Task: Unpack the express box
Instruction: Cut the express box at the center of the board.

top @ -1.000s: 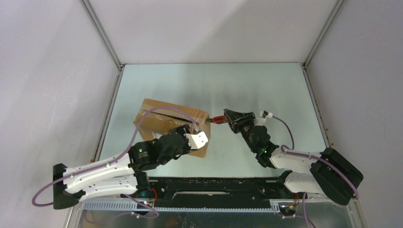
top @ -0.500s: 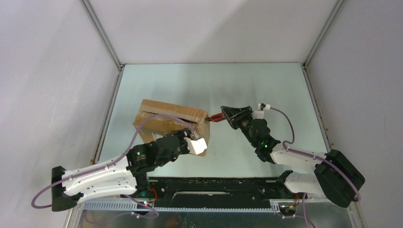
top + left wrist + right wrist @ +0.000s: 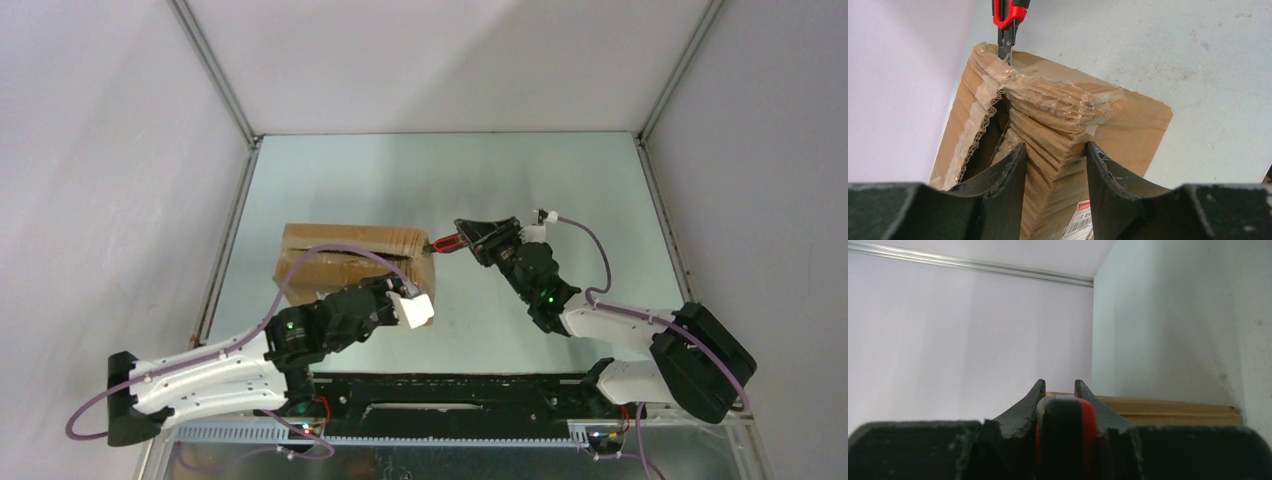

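Observation:
The express box (image 3: 340,242), brown cardboard with clear tape, lies left of the table's middle. Its taped seam is split open along one side (image 3: 990,135), and a white label (image 3: 1080,222) shows low on it. My left gripper (image 3: 402,285) (image 3: 1054,147) is at the box's near right corner, its jaws pressed on either side of a crumpled cardboard ridge. My right gripper (image 3: 466,237) (image 3: 1060,386) is shut on a red-and-black utility knife (image 3: 445,242) (image 3: 1065,430). The knife's blade (image 3: 1007,47) touches the box's taped far corner. The box (image 3: 1168,412) shows just beyond the right fingers.
White enclosure walls with metal corner rails (image 3: 225,100) close in the pale green table (image 3: 560,180) on three sides. A black base rail (image 3: 450,390) runs along the near edge between the arm bases. The left arm's purple cable (image 3: 300,260) loops over the box.
The box has turned so its far edge lies level and has shifted left. The right gripper with the knife has followed it left. The left jaws have narrowed onto the cardboard.

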### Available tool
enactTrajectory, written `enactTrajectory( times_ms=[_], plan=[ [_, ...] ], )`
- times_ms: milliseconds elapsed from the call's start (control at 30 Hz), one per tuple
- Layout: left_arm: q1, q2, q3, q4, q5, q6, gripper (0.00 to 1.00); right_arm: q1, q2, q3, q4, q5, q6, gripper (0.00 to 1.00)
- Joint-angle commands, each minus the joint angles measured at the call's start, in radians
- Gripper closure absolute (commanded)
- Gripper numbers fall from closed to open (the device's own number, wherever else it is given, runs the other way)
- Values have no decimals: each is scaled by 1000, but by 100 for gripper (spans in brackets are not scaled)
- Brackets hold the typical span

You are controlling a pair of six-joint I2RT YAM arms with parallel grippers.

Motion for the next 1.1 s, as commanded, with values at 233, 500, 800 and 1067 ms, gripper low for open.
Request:
enactTrajectory(
  times_ms=[233,500,800,1067],
  plan=[
    [-1,-37,-67,91,94,-123,100,-5,-56,-28,-66,-352,-28,100],
    [-1,-80,-70,36,110,-138,100,-72,-50,-60,-27,-401,-5,100],
    [-1,-47,-64,97,146,-66,100,45,10,10,-56,-430,-54,100],
    [-1,-11,-54,142,168,-42,100,146,76,22,-18,-397,-40,100]
  ],
)
